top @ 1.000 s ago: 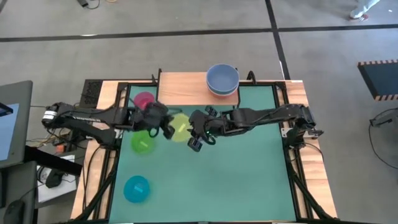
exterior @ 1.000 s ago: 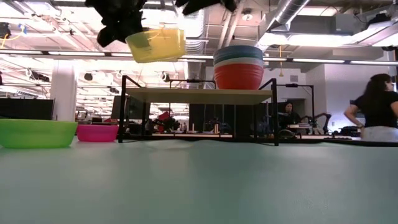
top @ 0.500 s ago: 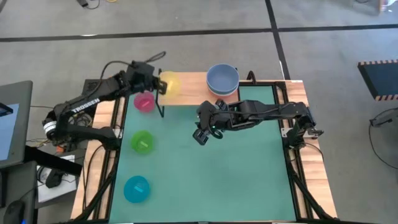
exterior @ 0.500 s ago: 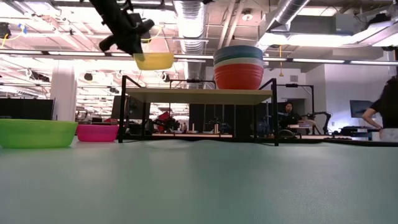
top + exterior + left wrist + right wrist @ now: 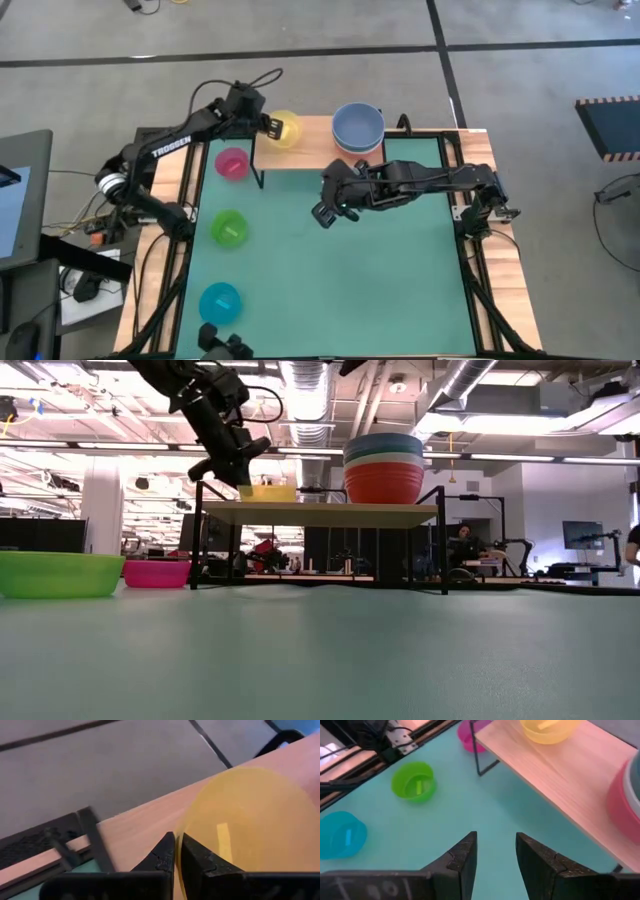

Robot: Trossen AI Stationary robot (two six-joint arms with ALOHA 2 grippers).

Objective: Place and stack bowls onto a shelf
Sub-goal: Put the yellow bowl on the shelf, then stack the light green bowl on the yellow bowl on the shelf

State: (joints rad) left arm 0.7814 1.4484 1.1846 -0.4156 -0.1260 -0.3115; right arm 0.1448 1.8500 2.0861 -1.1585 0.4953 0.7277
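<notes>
My left gripper [image 5: 268, 127] reaches over the shelf's [image 5: 310, 150] left part, shut on the yellow bowl [image 5: 285, 130]. That bowl sits upright on the light-wood board [image 5: 320, 513]. A stack of bowls [image 5: 384, 468], pale blue on top and red at the bottom, stands on the shelf's right part [image 5: 357, 128]. On the green mat rest the pink bowl [image 5: 232, 163], the green bowl [image 5: 229, 228] and the cyan bowl [image 5: 220, 302]. My right gripper [image 5: 330, 205] hangs open above the mat in front of the shelf, touching nothing. My left gripper pinches the yellow bowl's rim [image 5: 178, 837] on the side toward the table's left, one finger [image 5: 164, 854] outside the wall and the other finger [image 5: 194, 859] inside. The fingers slant down from the left. The bowl's base appears to rest on the shelf board [image 5: 135, 827].
The shelf stands on thin black legs [image 5: 198, 540] at the mat's far edge, with bare board between the yellow bowl and the stack. The mat's middle and right [image 5: 400, 280] hold no bowls. A dark object [image 5: 220, 345] sits at the near edge.
My left gripper has carried the yellow bowl from above the mat's left part toward the far edge, then lowered it onto the shelf's left part. It has kept hold of the bowl throughout. The other bowls have stayed where they were.
</notes>
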